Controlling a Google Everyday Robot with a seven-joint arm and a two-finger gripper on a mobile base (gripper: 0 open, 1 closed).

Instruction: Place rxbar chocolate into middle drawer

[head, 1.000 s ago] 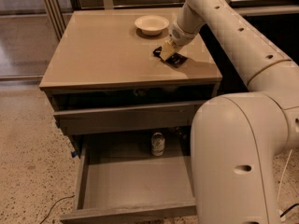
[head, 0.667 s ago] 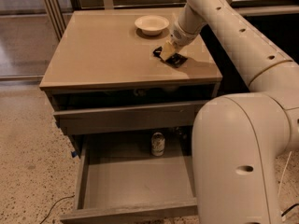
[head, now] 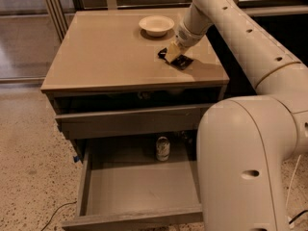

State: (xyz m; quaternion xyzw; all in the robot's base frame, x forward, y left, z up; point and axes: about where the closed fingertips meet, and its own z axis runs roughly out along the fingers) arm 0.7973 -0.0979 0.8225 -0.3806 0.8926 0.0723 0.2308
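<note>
Pincer is down on the rxbar chocolate, near the right front part of the cabinet surface. From where I stand I can't tell if it's spread or clamped; the wrist blocks the view. The bar looks to be touching the surface, w/ black wrapper sticking out on both sides of the pincer. It's prob not lifted yet, but no guarantee.

White bowl sits behind the bar, apart from it and not in the way.

Middle drawer is pulled out wide, well below the bar and toward the front. Small can stands upright at its back. Rest of the drawer floor is bare, so there's plenty of drop room in front of the can. The grey drawer front above it is nearly shut.

Handling, my read:
- Bar is light and flat, so there's little height to grab off a flat surface.
- Wrapper is glossy foil, so slippery. The crimped ends are floppy and the core is firm-ish.
- Best hold is across the narrow width at mid-length. Squeeze the core, not the end flaps, or it'll pivot or slide out.
- Not fragile, so a firm pinch is OK and a short drop into the drawer is fine.
- Risks are the bar skating on the surface when pinched, and clipping the can on release.
</note>
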